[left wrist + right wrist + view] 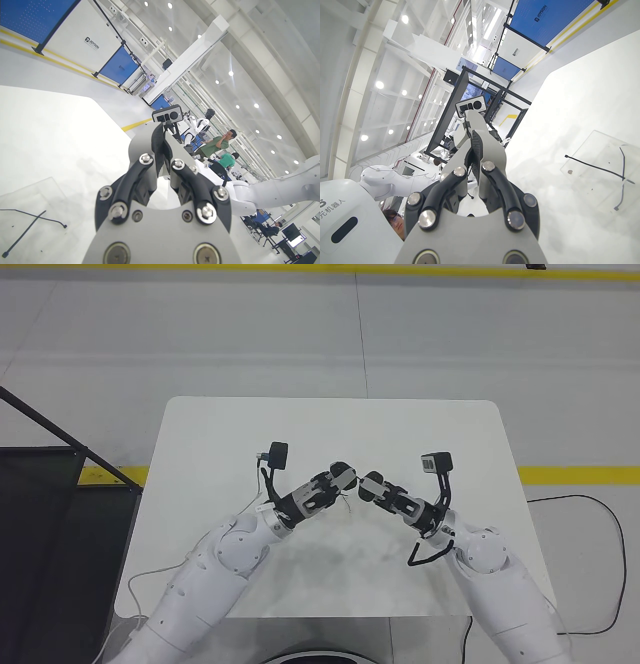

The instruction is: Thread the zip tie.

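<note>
Faintly edged, a clear sheet (595,150) underlies two crossed zip ties (595,167).

Print, seemingly a logo, marks a panel (91,43).

The left arm (235,549) and right arm (490,554) extend forward and bend inward, forearms angled toward each other. The left tool (341,475) and right tool (369,485) face nearly tip to tip, each closed tight.
</note>
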Robot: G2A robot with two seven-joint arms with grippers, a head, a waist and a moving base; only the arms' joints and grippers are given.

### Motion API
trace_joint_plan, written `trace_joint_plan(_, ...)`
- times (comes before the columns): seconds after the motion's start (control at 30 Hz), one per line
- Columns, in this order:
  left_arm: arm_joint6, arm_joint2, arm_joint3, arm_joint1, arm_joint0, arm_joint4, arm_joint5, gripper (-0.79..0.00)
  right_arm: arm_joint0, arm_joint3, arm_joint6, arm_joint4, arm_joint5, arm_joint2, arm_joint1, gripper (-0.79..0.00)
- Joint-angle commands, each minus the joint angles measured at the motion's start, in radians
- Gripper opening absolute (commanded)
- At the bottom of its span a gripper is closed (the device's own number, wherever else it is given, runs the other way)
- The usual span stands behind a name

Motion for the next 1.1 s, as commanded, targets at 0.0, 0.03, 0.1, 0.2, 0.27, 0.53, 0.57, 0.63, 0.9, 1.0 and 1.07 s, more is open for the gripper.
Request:
trace_joint_plan(0.0,-0.003,-0.001,0.001,-0.001,0.000,-0.001,-0.001,-0.785,0.000,0.000,0.000,0.000,0.000,0.000,0.000,-0.785)
trace_joint_plan(0.03,-0.004,-0.002,0.001,-0.001,0.000,-0.002,-0.001,-0.779,0.000,0.000,0.001,-0.001,0.001,0.001,0.000,-0.785)
trace_joint_plan(0.1,-0.007,-0.003,0.002,-0.002,0.000,-0.004,-0.001,-0.748,0.000,-0.001,0.002,-0.003,0.001,0.001,-0.001,-0.785)
trace_joint_plan(0.2,-0.010,-0.005,0.003,-0.004,0.000,-0.004,-0.004,-0.751,0.000,-0.001,0.002,-0.003,0.002,0.002,-0.001,-0.785)
trace_joint_plan(0.27,-0.013,-0.005,0.003,-0.005,0.001,-0.006,-0.003,-0.748,-0.001,-0.001,0.002,-0.003,0.002,0.002,-0.002,-0.785)
trace_joint_plan(0.53,-0.022,-0.009,0.004,-0.008,0.003,-0.009,-0.005,-0.770,-0.001,-0.001,0.003,-0.004,0.002,0.003,-0.003,-0.785)
trace_joint_plan(0.57,-0.022,-0.010,0.004,-0.008,0.003,-0.008,-0.005,-0.785,-0.001,-0.001,0.003,-0.005,0.002,0.003,-0.003,-0.785)
trace_joint_plan(0.63,-0.023,-0.011,0.004,-0.009,0.003,-0.008,-0.006,-0.785,-0.001,-0.001,0.003,-0.005,0.002,0.004,-0.004,-0.785)
trace_joint_plan(0.9,-0.029,-0.023,0.000,-0.011,0.005,-0.015,-0.005,-0.785,-0.002,-0.001,-0.001,-0.002,0.002,0.006,-0.005,0.000)
trace_joint_plan(1.0,-0.030,-0.039,-0.012,-0.009,0.013,-0.017,-0.002,-0.785,-0.005,-0.003,0.000,-0.001,0.000,0.011,-0.005,0.000)
trace_joint_plan(1.07,-0.030,-0.053,-0.026,-0.006,0.022,-0.018,0.003,-0.785,-0.008,-0.006,0.001,-0.002,-0.002,0.017,-0.004,0.000)
